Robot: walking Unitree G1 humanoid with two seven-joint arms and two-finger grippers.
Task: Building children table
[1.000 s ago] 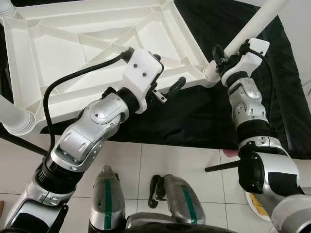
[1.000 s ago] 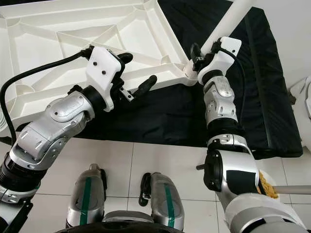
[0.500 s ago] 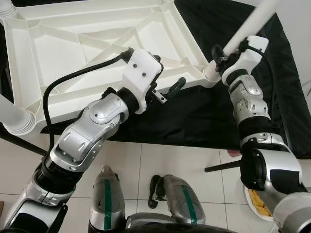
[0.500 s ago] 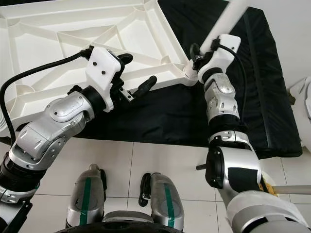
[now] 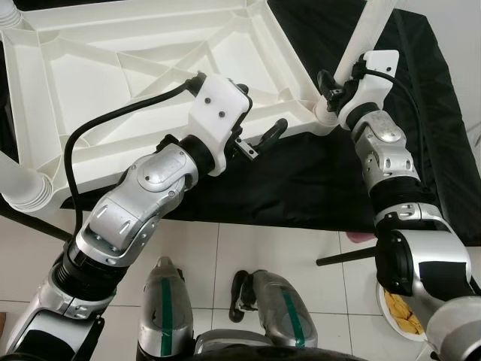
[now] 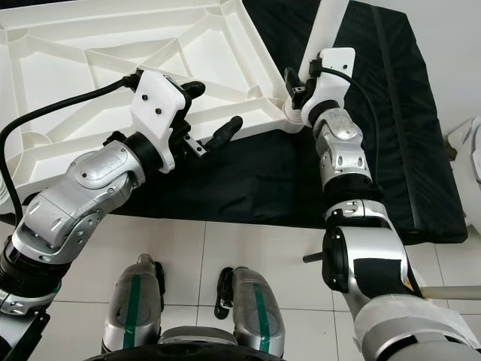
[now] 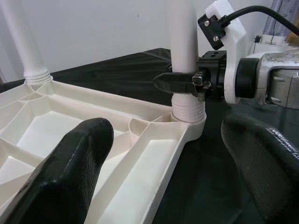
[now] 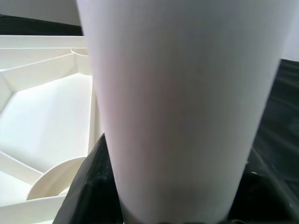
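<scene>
Right hand (image 7: 180, 83) is clamped round the white plastic tube leg (image 7: 183, 42), seating it in the corner socket of the upturned white ribbed plastic tabletop (image 5: 143, 68) on the black mat (image 5: 316, 173). Next, I'd say: twist it home. Left hand (image 6: 207, 116) hovers spread wide over the tabletop's near rim, gripping nothing.

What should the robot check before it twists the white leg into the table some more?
1. Right gripper clamped round the white leg: ok.
2. Leg standing upright in the corner socket: ok.
3. Leg screwed fully home: cannot tell.
4. Left gripper holding the tabletop steady: not ok; it is open, hovering over the rim.
5. Tabletop lying upside down on the black cloth: ok.
</scene>
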